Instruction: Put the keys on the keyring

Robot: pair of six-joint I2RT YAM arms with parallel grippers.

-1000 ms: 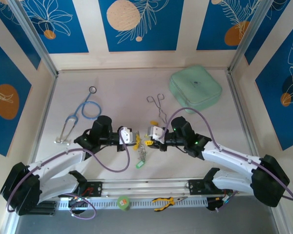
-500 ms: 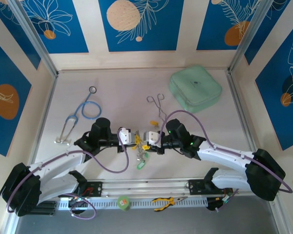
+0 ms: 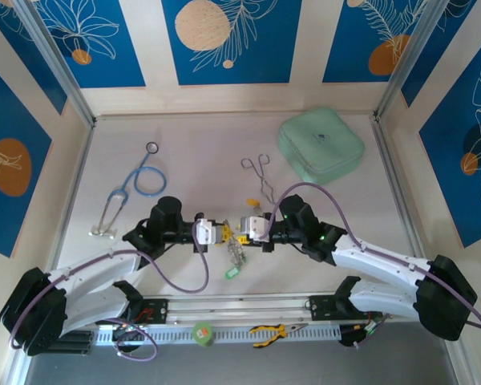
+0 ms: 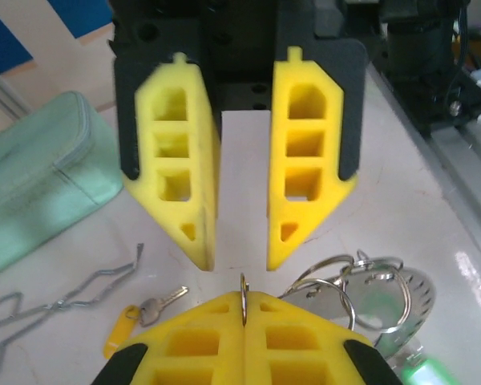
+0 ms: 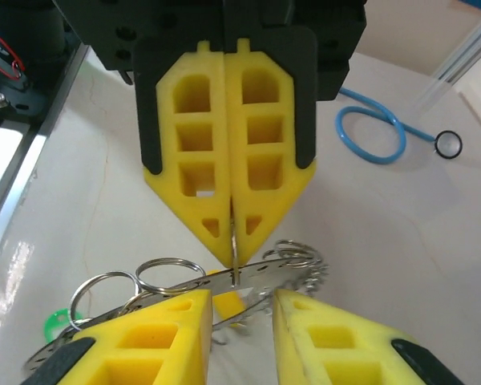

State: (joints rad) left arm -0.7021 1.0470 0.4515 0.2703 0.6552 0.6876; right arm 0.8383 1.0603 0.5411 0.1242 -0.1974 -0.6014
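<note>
The keyring [image 3: 234, 250] is a silvery disc [image 4: 389, 298] fringed with small split rings [image 5: 293, 258]. My left gripper [image 3: 222, 233] is shut on one thin split ring [image 4: 244, 290] at the disc's edge and holds it up; it also appears as the left gripper [image 5: 234, 255]. My right gripper [image 3: 243, 229] faces it, open. In the right wrist view the right gripper [image 5: 242, 303] has its fingers on either side of the split ring. One yellow-headed key [image 4: 140, 317] lies on the table. A green key head [image 3: 231, 273] lies below the ring.
Silver forceps [image 3: 260, 172] and a mint-green pouch [image 3: 321, 148] lie behind the grippers. The blue-tubed stethoscope [image 3: 136, 184] is at the back left. Yellow-handled pliers [image 3: 272, 330] and a green roll [image 3: 202, 333] rest on the rail by the arm bases.
Both grippers are about where they were over the ring. The right gripper swung left, then eased back a little. The left stays shut on the split ring.
</note>
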